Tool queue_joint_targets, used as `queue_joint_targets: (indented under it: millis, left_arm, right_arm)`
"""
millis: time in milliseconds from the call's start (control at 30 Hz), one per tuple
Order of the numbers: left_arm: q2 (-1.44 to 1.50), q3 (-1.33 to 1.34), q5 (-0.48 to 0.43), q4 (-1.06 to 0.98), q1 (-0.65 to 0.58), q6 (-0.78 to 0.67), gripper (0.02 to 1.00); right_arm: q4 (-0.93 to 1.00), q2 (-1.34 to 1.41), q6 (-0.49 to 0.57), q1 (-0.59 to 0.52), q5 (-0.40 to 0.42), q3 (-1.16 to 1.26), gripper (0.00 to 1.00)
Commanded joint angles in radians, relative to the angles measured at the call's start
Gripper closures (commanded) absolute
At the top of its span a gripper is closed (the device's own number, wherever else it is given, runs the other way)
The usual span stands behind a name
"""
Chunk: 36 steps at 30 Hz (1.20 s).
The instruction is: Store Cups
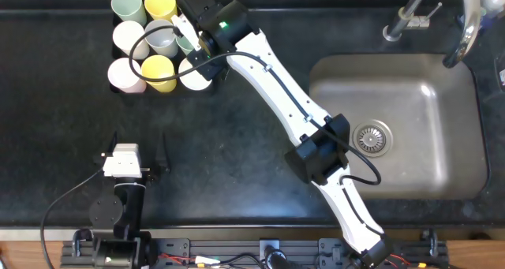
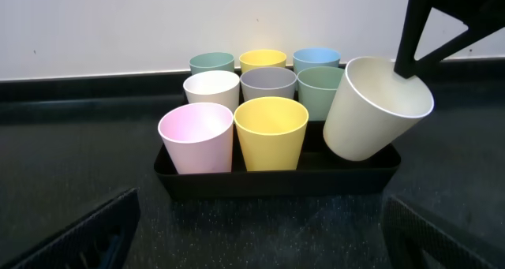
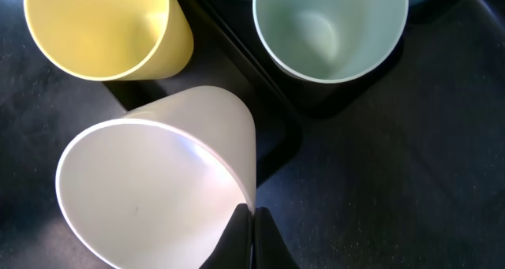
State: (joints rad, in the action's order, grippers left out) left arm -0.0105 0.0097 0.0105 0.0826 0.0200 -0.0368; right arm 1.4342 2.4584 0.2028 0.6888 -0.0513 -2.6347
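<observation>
A black tray (image 1: 118, 87) (image 2: 276, 181) at the counter's back left holds several upright cups, among them a pink cup (image 2: 197, 135) and a yellow cup (image 2: 271, 131) (image 3: 102, 28) in its front row. My right gripper (image 1: 192, 50) (image 3: 251, 222) is shut on the rim of a cream cup (image 1: 196, 73) (image 2: 377, 107) (image 3: 150, 190). That cup leans over the tray's corner, next to the yellow cup and a pale green cup (image 3: 331, 28). My left gripper (image 1: 138, 148) (image 2: 256, 249) stands open near the counter's front left, facing the tray, with nothing in it.
A steel sink (image 1: 316, 72) with a faucet (image 1: 410, 16) takes up the right side. The right arm (image 1: 292, 103) stretches diagonally across the middle of the dark counter (image 1: 79, 158). A wall runs behind the tray.
</observation>
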Motion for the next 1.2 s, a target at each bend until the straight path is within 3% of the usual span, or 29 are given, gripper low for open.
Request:
queue_joint_targets:
  millis: [33, 1200]
  left_arm:
    - [0.008, -0.002, -0.010, 0.002, 0.002, -0.019, 0.020]
    - [0.008, -0.002, -0.010, 0.002, 0.002, -0.019, 0.020]
  right_arm:
    - [-0.006, 0.024, 0.003, 0.006, 0.000, -0.032, 0.958]
    - [-0.029, 0.040, 0.049, 0.005, -0.003, 0.089, 0.956]
